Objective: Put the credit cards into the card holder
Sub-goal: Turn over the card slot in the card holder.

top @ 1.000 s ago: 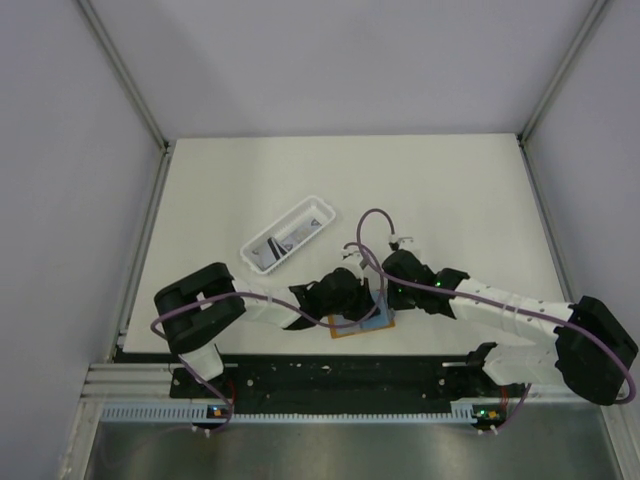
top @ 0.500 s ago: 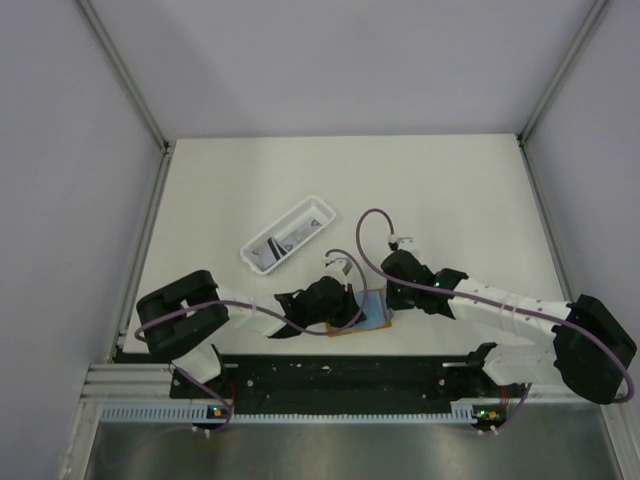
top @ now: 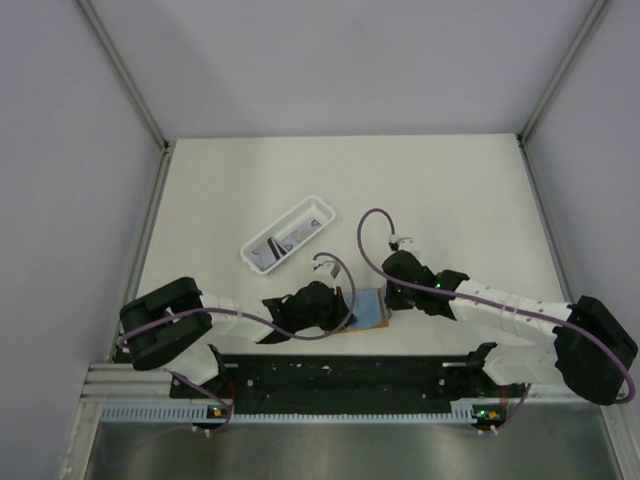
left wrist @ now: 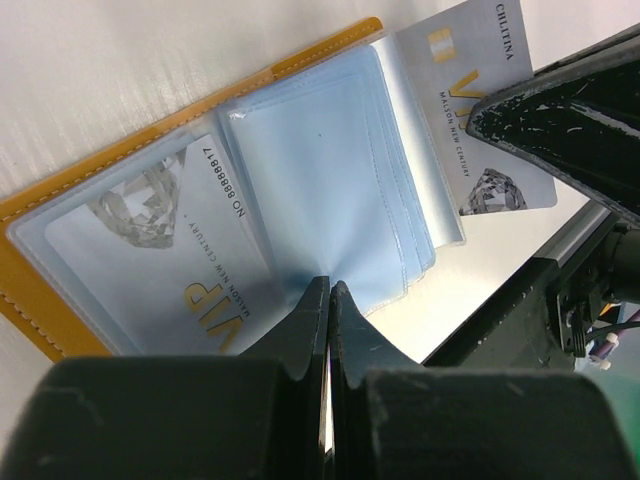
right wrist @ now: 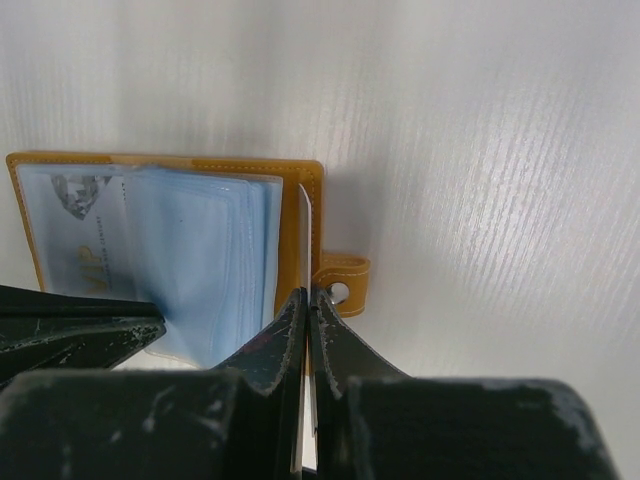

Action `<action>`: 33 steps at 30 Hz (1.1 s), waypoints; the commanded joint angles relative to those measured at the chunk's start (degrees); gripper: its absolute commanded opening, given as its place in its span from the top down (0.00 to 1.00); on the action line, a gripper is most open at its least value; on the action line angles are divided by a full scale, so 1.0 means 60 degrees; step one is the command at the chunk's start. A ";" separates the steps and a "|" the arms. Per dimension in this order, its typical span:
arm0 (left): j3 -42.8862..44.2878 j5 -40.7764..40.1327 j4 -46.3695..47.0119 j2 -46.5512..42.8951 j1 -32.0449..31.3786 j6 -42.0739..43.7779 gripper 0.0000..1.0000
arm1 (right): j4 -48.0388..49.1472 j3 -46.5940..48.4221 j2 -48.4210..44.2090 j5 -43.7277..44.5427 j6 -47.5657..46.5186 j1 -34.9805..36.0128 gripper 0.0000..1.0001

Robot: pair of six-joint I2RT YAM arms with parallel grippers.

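Observation:
The card holder lies open near the table's front edge, orange-tan with clear blue sleeves. One credit card marked VIP sits inside its left sleeve. My right gripper is shut on another credit card, seen edge-on at the holder's right rim beside the snap strap. That card's face shows in the left wrist view, standing over the sleeves under a right finger. My left gripper is shut, nothing visible between its fingers, its tips at the near edge of the sleeves.
A long white tray holding more cards stands slanted behind and left of the holder. The black mounting rail runs just in front of the holder. Both arms lie low across the front strip.
My left arm has drawn back to the left, sliding its shut gripper from over the holder to its left side. The right gripper and its card have barely moved.

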 commanded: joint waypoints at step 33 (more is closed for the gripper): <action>-0.0594 -0.0217 -0.0281 0.0005 -0.0050 -0.0155 1.00 | -0.0351 -0.1315 -0.3270 -0.3700 0.1055 -0.0087 1.00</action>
